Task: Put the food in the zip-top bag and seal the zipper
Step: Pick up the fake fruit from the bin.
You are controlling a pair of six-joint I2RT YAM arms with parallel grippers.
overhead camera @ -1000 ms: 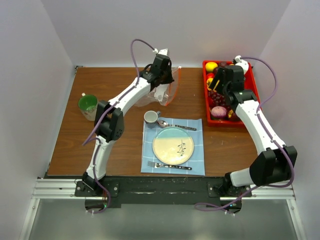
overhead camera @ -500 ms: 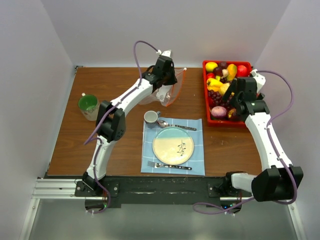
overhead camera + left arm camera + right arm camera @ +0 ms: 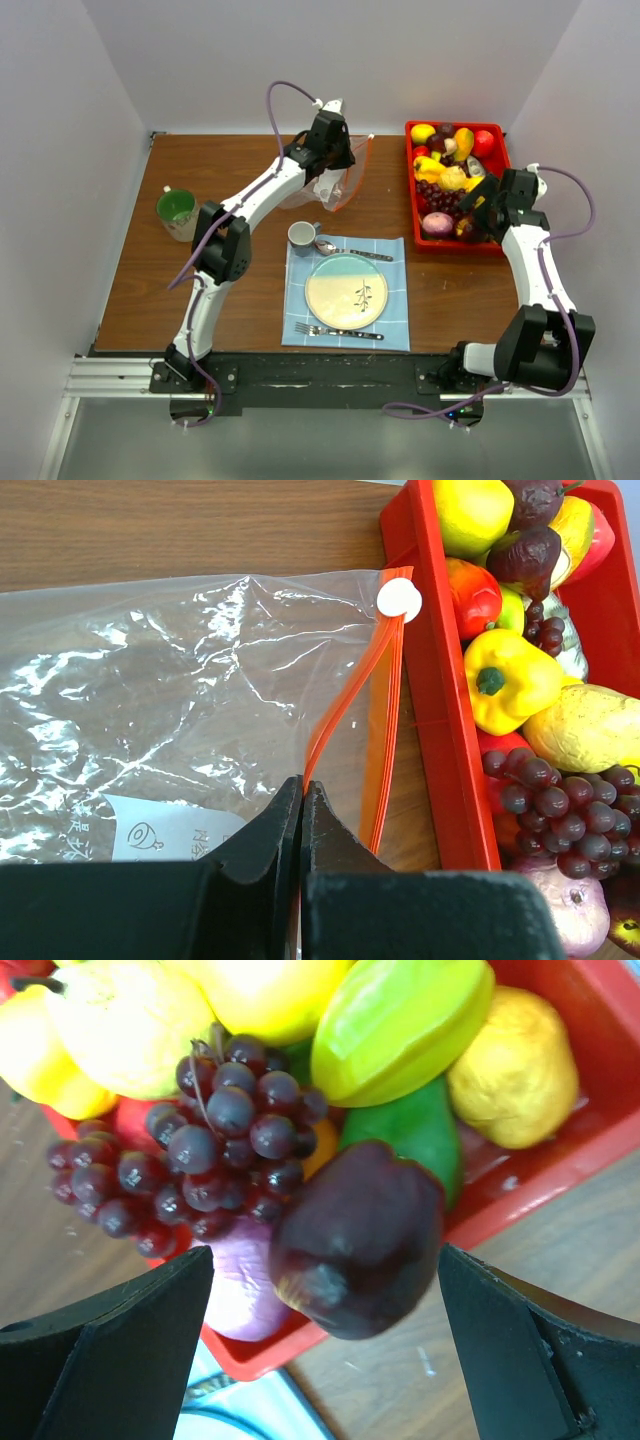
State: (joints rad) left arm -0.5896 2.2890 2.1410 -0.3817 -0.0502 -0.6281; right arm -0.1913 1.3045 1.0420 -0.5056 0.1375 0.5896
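Note:
The clear zip-top bag [image 3: 180, 680] hangs at the back of the table [image 3: 335, 188]. My left gripper [image 3: 302, 785] is shut on its mouth edge, pinching the orange-red zipper [image 3: 345, 705] below the white slider [image 3: 399, 600]. The food [image 3: 445, 175] lies heaped in a red tray [image 3: 503, 160]: purple grapes [image 3: 215, 1130], a yellow pepper [image 3: 505, 675] and a green starfruit [image 3: 400, 1020]. My right gripper [image 3: 325, 1300] stands wide open at the tray's near right corner [image 3: 480, 210]. A dark purple fruit [image 3: 360, 1235] sits between its fingers, touching neither.
A green mug [image 3: 176, 212] stands at the left. In front of the bag are a small grey cup [image 3: 301, 235] and a spoon [image 3: 345, 250]. A plate [image 3: 346, 292] and a fork [image 3: 335, 331] rest on a blue cloth [image 3: 395, 335].
My right arm has swung from over the tray's middle out to its near right side, and its jaws have opened wider. The left gripper shifted slightly right with the bag, then held still.

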